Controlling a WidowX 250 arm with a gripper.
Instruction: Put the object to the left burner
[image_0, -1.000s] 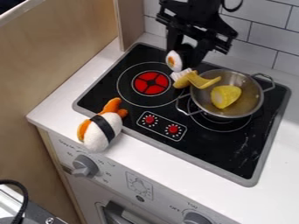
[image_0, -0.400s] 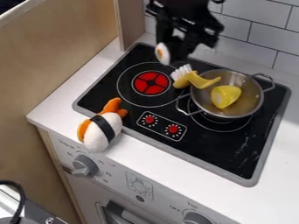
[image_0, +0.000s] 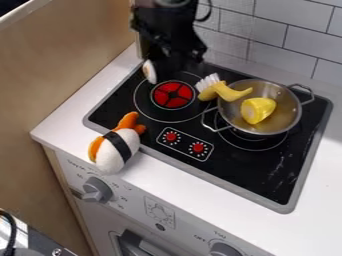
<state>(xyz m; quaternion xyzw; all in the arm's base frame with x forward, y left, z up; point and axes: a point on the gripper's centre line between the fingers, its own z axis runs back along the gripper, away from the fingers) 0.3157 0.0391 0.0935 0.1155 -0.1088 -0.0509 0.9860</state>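
A small white toy (image_0: 149, 72) is held up by the black gripper (image_0: 165, 67), near the back edge of the red left burner (image_0: 172, 95). A silver pot (image_0: 288, 109) is set on the right burner (image_0: 248, 143), with a yellow toy (image_0: 258, 110) inside. A yellow brush (image_0: 218, 90) is leaned on its rim. A shrimp sushi toy (image_0: 121, 146) is laid across the stove's (image_0: 244, 170) front left edge and the white table (image_0: 170, 177).

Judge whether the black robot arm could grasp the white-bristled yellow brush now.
Probably not: its jaws appear to hold a small white oval toy, though nothing covers the brush.
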